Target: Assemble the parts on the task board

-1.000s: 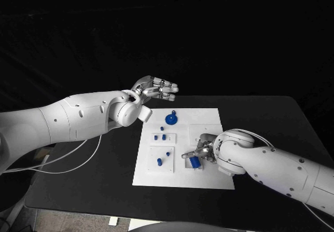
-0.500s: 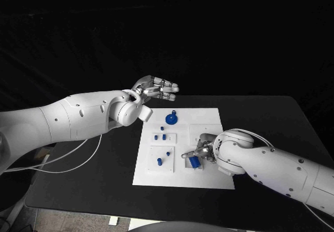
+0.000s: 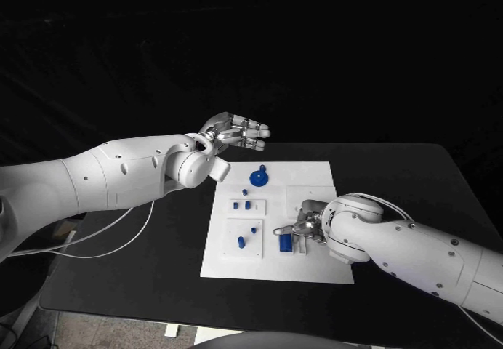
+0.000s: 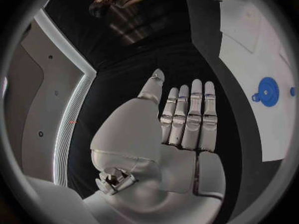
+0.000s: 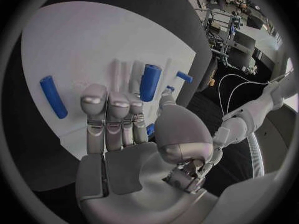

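Observation:
The white task board [image 3: 315,182] lies mid-table. My right hand [image 3: 307,227] hovers low over its near right part, fingers curled. A blue cylinder [image 3: 285,243] lies on the board just beyond those fingertips [image 5: 149,82], and nothing is pinched. Another blue cylinder [image 5: 53,95] lies loose on the board off to one side. A blue disc with a knob [image 3: 258,177] sits at the far end [image 4: 268,91]. Small blue pegs [image 3: 243,206] stand in the left modules. My left hand [image 3: 236,132] hangs empty above the table's far edge, fingers straight [image 4: 187,117].
Black tabletop [image 3: 419,182] surrounds the board on all sides. White cables [image 3: 115,236] trail off the left edge under my left arm. A further pair of blue pieces [image 3: 246,238] sits on the near left module.
The blue cylinder by my right hand now lies slightly farther left and shows more fully, with the fingers still close by it. My left hand has stayed put.

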`<state>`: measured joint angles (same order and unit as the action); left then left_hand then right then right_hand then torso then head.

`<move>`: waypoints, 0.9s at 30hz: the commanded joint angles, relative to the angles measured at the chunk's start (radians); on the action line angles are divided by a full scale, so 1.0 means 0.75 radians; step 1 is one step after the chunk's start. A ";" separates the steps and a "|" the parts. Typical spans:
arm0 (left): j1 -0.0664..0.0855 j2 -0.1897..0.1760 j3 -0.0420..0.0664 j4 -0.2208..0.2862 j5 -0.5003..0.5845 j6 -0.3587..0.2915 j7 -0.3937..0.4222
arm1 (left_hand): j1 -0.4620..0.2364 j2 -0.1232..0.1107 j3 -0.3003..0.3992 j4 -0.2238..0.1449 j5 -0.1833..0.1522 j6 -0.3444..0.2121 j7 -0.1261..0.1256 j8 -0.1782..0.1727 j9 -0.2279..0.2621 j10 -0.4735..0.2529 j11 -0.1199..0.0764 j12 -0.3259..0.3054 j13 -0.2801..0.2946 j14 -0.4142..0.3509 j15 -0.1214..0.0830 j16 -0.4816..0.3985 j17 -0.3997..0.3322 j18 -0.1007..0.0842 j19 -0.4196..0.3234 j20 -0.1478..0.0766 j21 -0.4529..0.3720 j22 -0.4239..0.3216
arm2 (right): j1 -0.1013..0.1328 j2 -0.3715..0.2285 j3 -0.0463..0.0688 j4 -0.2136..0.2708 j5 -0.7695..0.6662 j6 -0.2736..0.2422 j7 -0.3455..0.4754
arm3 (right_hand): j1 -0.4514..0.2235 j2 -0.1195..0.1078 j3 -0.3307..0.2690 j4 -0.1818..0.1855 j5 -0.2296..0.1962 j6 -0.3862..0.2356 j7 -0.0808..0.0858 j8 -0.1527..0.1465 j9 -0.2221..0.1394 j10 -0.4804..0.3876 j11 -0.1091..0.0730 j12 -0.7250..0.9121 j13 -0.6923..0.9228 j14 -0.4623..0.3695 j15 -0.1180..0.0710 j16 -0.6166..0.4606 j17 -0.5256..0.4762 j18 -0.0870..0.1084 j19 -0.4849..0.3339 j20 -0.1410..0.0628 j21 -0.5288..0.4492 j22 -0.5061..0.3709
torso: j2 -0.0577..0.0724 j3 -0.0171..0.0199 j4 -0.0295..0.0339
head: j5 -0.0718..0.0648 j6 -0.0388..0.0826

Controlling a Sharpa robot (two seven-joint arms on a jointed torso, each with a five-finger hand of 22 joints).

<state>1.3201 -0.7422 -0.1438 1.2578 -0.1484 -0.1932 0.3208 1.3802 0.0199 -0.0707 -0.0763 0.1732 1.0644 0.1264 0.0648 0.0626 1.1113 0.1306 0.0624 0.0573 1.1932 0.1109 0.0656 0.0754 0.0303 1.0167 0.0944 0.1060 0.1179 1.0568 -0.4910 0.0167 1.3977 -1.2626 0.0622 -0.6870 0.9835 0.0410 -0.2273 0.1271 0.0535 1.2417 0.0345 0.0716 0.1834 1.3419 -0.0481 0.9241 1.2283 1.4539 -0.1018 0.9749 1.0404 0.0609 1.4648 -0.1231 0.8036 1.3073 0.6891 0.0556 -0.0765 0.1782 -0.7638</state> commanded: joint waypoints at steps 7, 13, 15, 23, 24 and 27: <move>0.003 -0.004 0.001 0.003 -0.007 0.002 0.005 | 0.003 0.000 0.005 0.003 0.005 -0.002 0.008 0.000 0.000 -0.009 0.001 -0.003 0.001 -0.011 0.003 -0.003 0.000 0.009 -0.005 0.006 0.008 -0.002 | -0.017 -0.017 -0.012 0.018 -0.020 -0.019 -0.028 | 0.015 0.012 -0.013 -0.020 -0.007 -0.016 0.004 -0.009 -0.016 0.003 0.005 -0.008 0.001 0.002 -0.004 -0.011 0.002 -0.013 0.065 -0.008 -0.003 0.135 | -0.001 0.0013 0.0034 | -0.007 0.000; 0.003 -0.006 0.001 0.004 -0.008 0.002 0.005 | 0.003 0.000 0.005 0.003 0.005 -0.002 0.008 0.000 0.000 -0.009 0.001 -0.003 0.001 -0.011 0.003 -0.003 0.000 0.009 -0.005 0.006 0.008 -0.002 | -0.017 -0.067 -0.011 0.088 -0.025 -0.108 -0.007 | 0.020 0.007 -0.011 -0.027 -0.007 -0.015 0.003 -0.009 -0.015 0.006 0.005 -0.002 0.004 0.003 -0.005 -0.009 0.004 -0.013 0.067 -0.008 0.003 0.136 | -0.002 0.0008 0.0010 | -0.006 0.004; 0.003 -0.008 0.001 0.003 -0.008 0.002 0.006 | 0.003 0.000 0.005 0.003 0.005 -0.002 0.008 0.000 0.000 -0.009 0.001 -0.003 0.001 -0.011 0.003 -0.003 0.000 0.009 -0.005 0.006 0.008 -0.002 | -0.017 -0.091 -0.007 0.115 -0.026 -0.135 -0.001 | 0.021 0.004 -0.009 -0.027 -0.007 -0.015 0.003 -0.009 -0.015 0.007 0.005 -0.001 0.005 0.003 -0.005 -0.009 0.004 -0.012 0.067 -0.009 0.004 0.136 | -0.002 0.0005 -0.0003 | -0.006 0.006; 0.003 -0.014 0.000 0.000 -0.008 0.001 0.005 | 0.003 0.000 0.005 0.003 0.005 -0.002 0.008 0.000 0.000 -0.009 0.001 -0.003 0.001 -0.011 0.003 -0.003 0.000 0.009 -0.005 0.006 0.008 -0.002 | -0.015 -0.170 0.028 0.192 -0.020 -0.179 0.024 | 0.038 -0.042 0.029 -0.021 -0.005 -0.018 0.004 -0.009 -0.009 0.006 0.006 0.004 0.006 0.004 -0.003 -0.005 0.005 -0.008 0.068 -0.006 0.011 0.137 | -0.003 0.0010 -0.0016 | -0.006 0.010; 0.003 -0.014 0.000 -0.001 -0.009 0.001 0.005 | 0.003 0.000 0.005 0.003 0.005 -0.002 0.008 0.000 0.000 -0.009 0.001 -0.003 0.001 -0.011 0.003 -0.003 0.000 0.009 -0.005 0.006 0.008 -0.002 | -0.015 -0.178 0.032 0.199 -0.016 -0.189 0.028 | 0.042 -0.041 0.032 -0.022 -0.005 -0.018 0.004 -0.009 -0.008 0.006 0.006 0.004 0.005 0.003 -0.003 -0.006 0.004 -0.008 0.068 -0.005 0.012 0.137 | -0.003 0.0011 -0.0012 | -0.007 0.012; 0.003 -0.016 0.000 -0.002 -0.009 0.002 0.006 | 0.003 0.000 0.005 0.003 0.005 -0.002 0.008 0.000 0.000 -0.009 0.001 -0.003 0.001 -0.011 0.003 -0.003 0.000 0.009 -0.005 0.006 0.008 -0.002 | -0.014 -0.200 0.043 0.217 -0.001 -0.228 0.048 | 0.058 -0.043 0.050 -0.026 -0.001 -0.028 0.007 -0.010 0.003 -0.001 0.009 0.017 0.008 0.003 0.001 -0.001 0.001 -0.002 0.069 0.001 0.017 0.138 | -0.002 0.0035 0.0004 | -0.010 0.017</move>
<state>1.3207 -0.7542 -0.1444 1.2559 -0.1514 -0.1939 0.3186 1.3802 0.0199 -0.0708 -0.0763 0.1732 1.0644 0.1264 0.0648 0.0626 1.1113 0.1306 0.0624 0.0574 1.1933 0.1109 0.0656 0.0754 0.0303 1.0167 0.0944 0.1060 0.1172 1.0462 -0.6360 0.0476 1.5534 -1.2707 -0.0590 -0.6775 1.0216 0.0102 -0.1960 0.1074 0.0535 1.2259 0.0364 0.0616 0.1821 1.3398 -0.0466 0.9299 1.2324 1.4539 -0.1016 0.9690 1.0431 0.0610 1.4648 -0.1230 0.8119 1.3081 0.6868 0.0569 -0.0772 0.1728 -0.7541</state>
